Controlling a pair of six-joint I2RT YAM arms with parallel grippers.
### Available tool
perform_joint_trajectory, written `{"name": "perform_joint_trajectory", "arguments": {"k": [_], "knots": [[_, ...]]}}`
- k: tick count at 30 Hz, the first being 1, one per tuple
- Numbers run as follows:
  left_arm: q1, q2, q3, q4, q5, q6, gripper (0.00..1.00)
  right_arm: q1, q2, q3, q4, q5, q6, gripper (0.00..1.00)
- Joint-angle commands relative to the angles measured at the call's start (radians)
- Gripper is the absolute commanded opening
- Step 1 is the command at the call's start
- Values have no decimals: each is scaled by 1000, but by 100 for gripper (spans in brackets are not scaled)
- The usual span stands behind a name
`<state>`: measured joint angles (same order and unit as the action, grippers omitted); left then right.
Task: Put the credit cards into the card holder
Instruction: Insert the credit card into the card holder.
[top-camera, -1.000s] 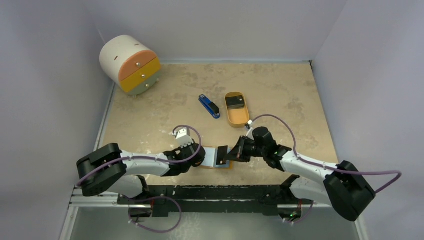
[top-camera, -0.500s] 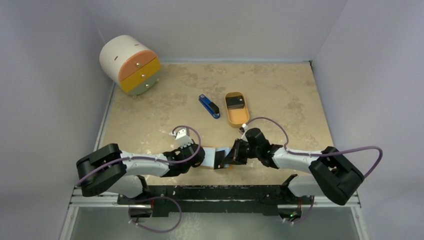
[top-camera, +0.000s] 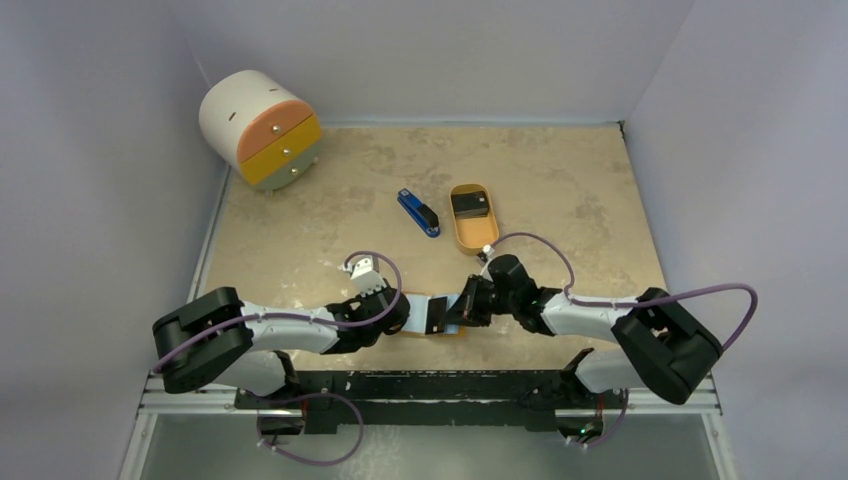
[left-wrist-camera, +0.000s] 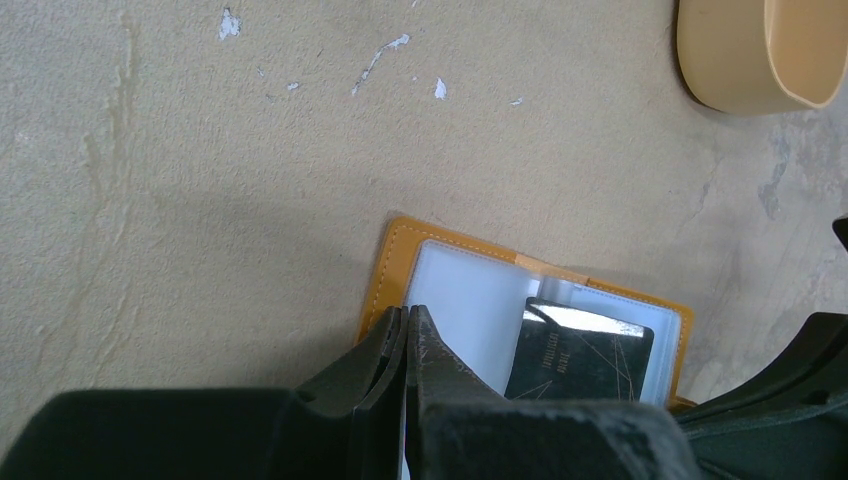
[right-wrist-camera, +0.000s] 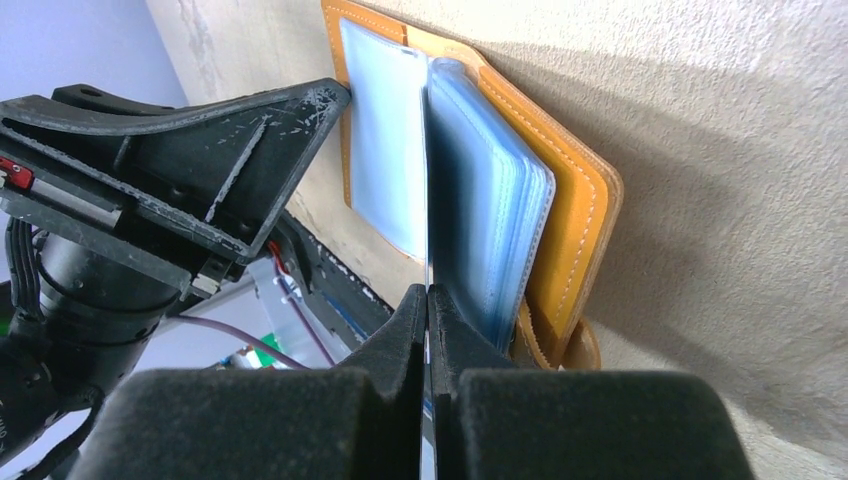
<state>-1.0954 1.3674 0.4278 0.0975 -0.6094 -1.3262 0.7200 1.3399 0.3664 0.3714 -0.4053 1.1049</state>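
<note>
The orange card holder (top-camera: 420, 306) lies open near the table's front edge, with clear sleeves showing (left-wrist-camera: 470, 300). My left gripper (top-camera: 403, 312) is shut, and its tips (left-wrist-camera: 407, 315) press on the holder's left page. My right gripper (top-camera: 458, 312) is shut on a dark credit card (top-camera: 437, 316). It holds the card on edge at the sleeves in the middle of the holder (right-wrist-camera: 570, 220). The left wrist view shows the card's face (left-wrist-camera: 580, 362) over the right page. More dark cards (top-camera: 470, 204) lie in the oval tray.
An oval orange tray (top-camera: 473, 238) stands behind the holder, and its rim shows in the left wrist view (left-wrist-camera: 760, 70). A blue-and-black stapler-like bar (top-camera: 418, 212) lies to its left. A round white drawer cabinet (top-camera: 262, 128) stands at the back left. Walls enclose the table.
My right gripper has moved a little left with the card, bringing it closer into the open holder. The left gripper has stayed in place.
</note>
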Motion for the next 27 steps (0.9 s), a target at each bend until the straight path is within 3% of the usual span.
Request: {"name": "perform_joint_trajectory", "arguments": {"k": [1,27], "knots": [[-4,2,-24,-28,16,-11,0,5,3,28,34,32,6,0],[-4,-4,-31,-26,16,-13,0,21,97,37,136,23,25,0]]}}
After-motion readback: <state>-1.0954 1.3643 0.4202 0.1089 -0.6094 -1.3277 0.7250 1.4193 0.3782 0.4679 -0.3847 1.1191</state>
